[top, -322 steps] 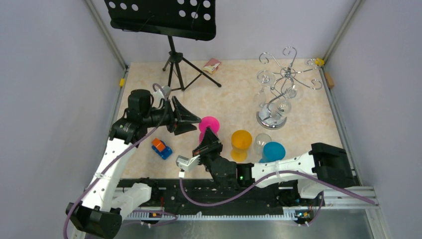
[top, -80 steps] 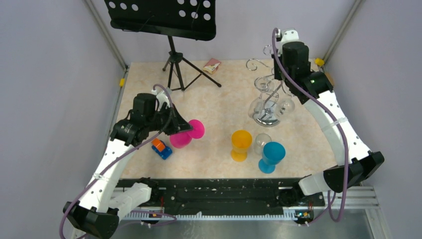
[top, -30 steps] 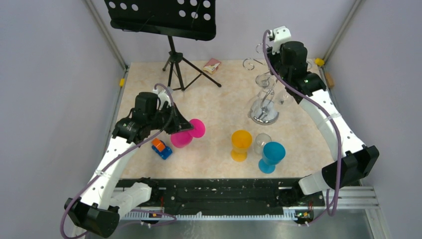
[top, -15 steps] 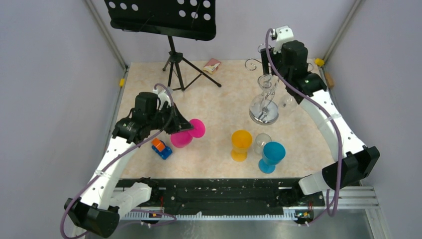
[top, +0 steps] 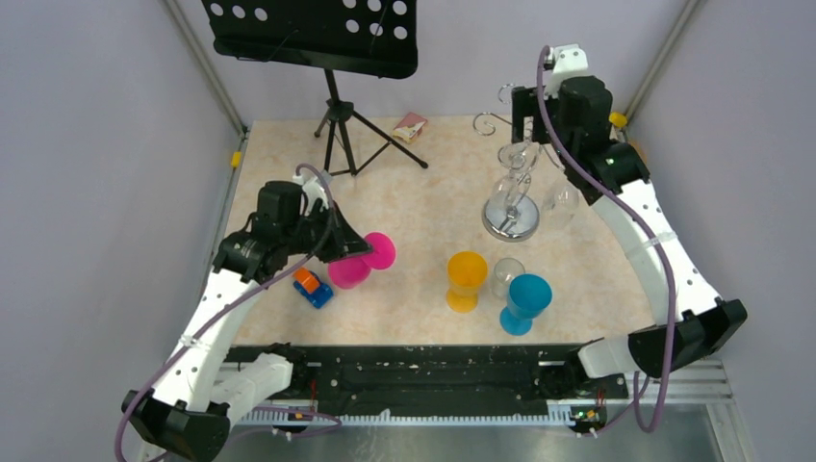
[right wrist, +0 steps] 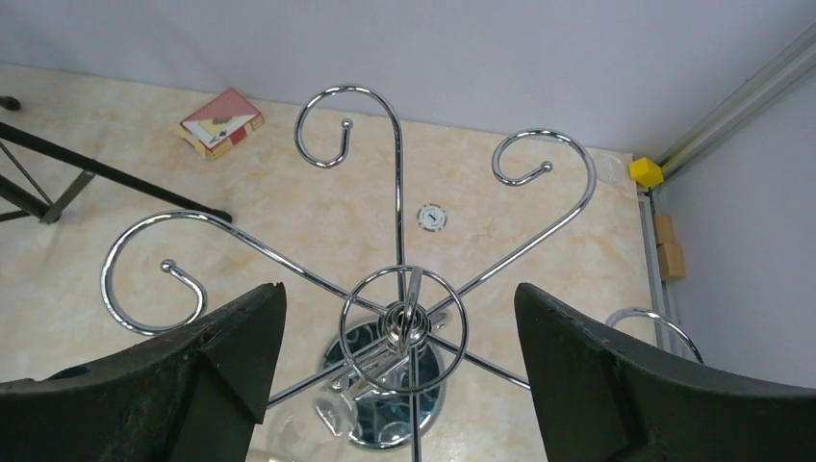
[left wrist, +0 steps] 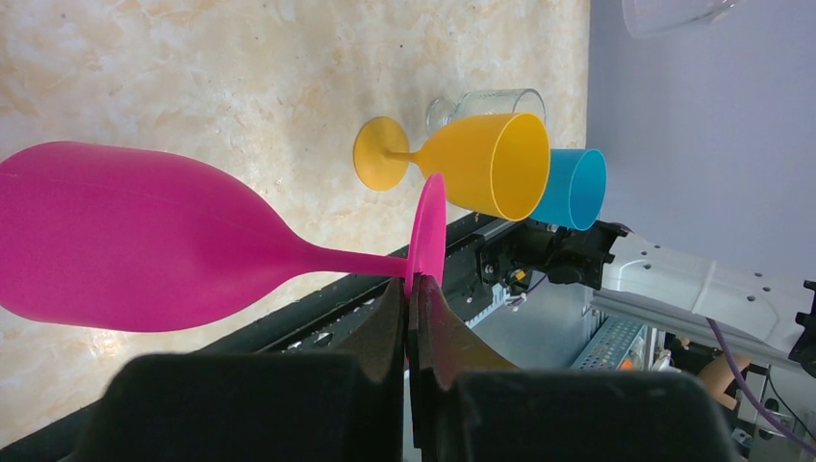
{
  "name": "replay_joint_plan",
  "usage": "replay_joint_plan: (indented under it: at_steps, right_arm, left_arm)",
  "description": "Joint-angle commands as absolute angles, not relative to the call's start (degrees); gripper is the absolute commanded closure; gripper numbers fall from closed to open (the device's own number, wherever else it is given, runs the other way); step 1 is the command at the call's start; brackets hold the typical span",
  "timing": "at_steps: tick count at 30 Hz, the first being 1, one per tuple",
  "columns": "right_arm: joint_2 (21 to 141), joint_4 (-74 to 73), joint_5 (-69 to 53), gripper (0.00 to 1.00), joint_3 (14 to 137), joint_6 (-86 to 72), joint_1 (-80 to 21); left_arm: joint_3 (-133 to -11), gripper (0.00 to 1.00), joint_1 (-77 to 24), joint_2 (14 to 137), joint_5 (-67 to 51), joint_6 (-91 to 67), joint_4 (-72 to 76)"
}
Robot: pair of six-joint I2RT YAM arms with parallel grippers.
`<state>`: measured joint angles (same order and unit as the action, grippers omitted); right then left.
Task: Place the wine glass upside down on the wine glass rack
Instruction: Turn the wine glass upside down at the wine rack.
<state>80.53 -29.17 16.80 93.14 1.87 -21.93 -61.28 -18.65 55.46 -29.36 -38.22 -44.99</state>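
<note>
My left gripper (top: 358, 252) is shut on the rim of the foot of a pink wine glass (left wrist: 144, 250), which hangs upside down just above the table at left centre. The wine glass rack (top: 510, 219), a chrome wire stand with a mirror base, stands at the back right. My right gripper (right wrist: 397, 294) hovers open straight above the rack's top ring (right wrist: 404, 329), one finger on each side, touching nothing. A clear glass (top: 562, 199) hangs upside down from the rack. Orange (top: 467, 279), blue (top: 527, 300) and clear (top: 506, 274) glasses stand upright at front centre.
A black music stand (top: 332, 115) occupies the back left, with a small red-and-white box (top: 409, 126) beside it. A toy car (top: 313, 287) lies under my left arm. A small white disc (right wrist: 432, 218) lies behind the rack. Walls close in the left, back and right sides.
My right gripper's jaws have spread wide and its wrist has moved from the front centre to above the rack, which now stands straighter. My left arm has moved and its gripper has closed on the pink glass.
</note>
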Motion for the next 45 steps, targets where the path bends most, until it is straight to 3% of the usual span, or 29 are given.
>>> replay_joint_plan:
  at_steps: [1, 16, 33, 45]
  right_arm:
    - [75.4, -28.8, 18.7, 0.1, 96.9, -2.1, -21.7]
    - [64.1, -36.7, 14.0, 0.05, 96.0, -17.1, -21.7]
    - [51.3, -40.0, -2.2, 0.05, 74.5, -31.8, -21.7]
    - [45.3, -43.1, 2.7, 0.01, 70.3, -35.0, -21.7]
  left_arm:
    - [-62.8, 1.0, -18.8, 53.8, -31.1, -38.1, -45.1]
    - [-55.8, 1.0, -18.7, 46.8, -39.3, -45.5, -42.3]
    - [-46.9, 1.0, -18.7, 39.6, -41.8, -56.9, -31.8]
    - [-50.6, 1.0, -18.8, 43.9, -41.6, -58.0, -31.7]
